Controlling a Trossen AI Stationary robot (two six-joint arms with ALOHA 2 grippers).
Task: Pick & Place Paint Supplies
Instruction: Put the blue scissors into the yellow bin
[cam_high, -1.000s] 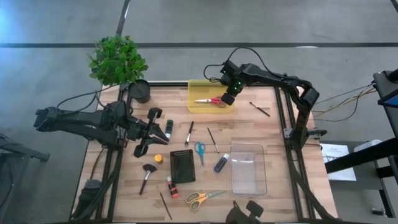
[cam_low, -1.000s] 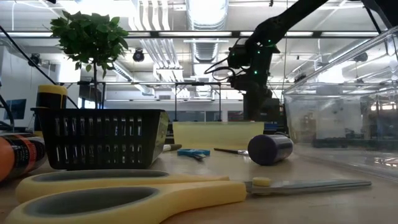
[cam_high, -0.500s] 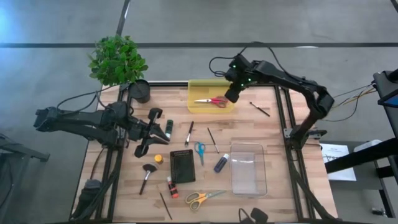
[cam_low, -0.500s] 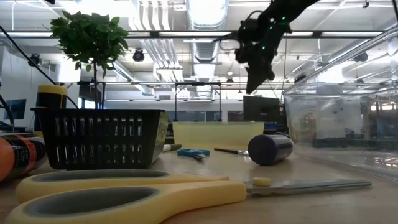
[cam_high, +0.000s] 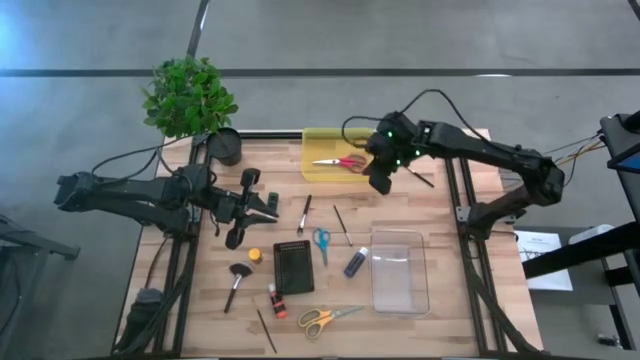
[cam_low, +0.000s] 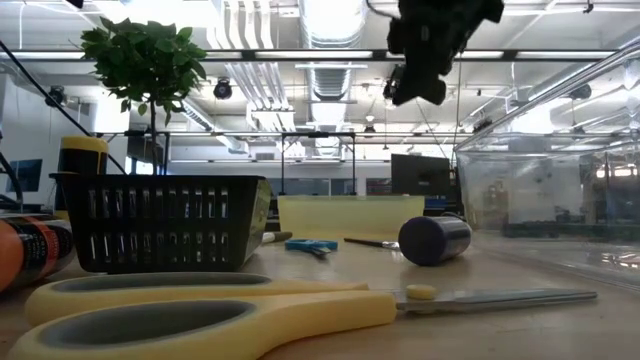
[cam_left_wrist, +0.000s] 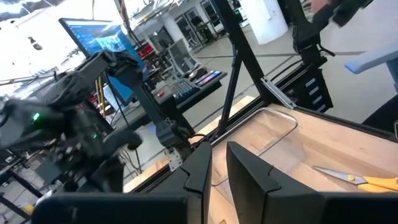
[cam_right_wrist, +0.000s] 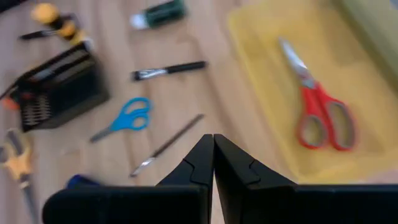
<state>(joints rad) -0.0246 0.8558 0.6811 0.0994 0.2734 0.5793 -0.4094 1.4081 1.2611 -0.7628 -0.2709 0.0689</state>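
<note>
The right gripper (cam_high: 381, 180) hangs above the worktop (cam_high: 440, 215) beside the yellow tray (cam_high: 320, 138), which holds red-handled scissors (cam_high: 340, 162); its fingers (cam_right_wrist: 205, 163) are pressed together and empty. The left gripper (cam_high: 268, 208) sits near the green paint tube (cam_high: 271, 205), fingers slightly apart. Thin paintbrushes (cam_high: 304, 213) and a purple tube (cam_high: 355, 263) lie mid-worktop.

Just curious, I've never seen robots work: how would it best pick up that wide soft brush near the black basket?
Probably by the dark handle of the wide brush, near its middle, coming straight down from above. It lies flat on the table with open wood either side, and the soft head would squash.
</note>
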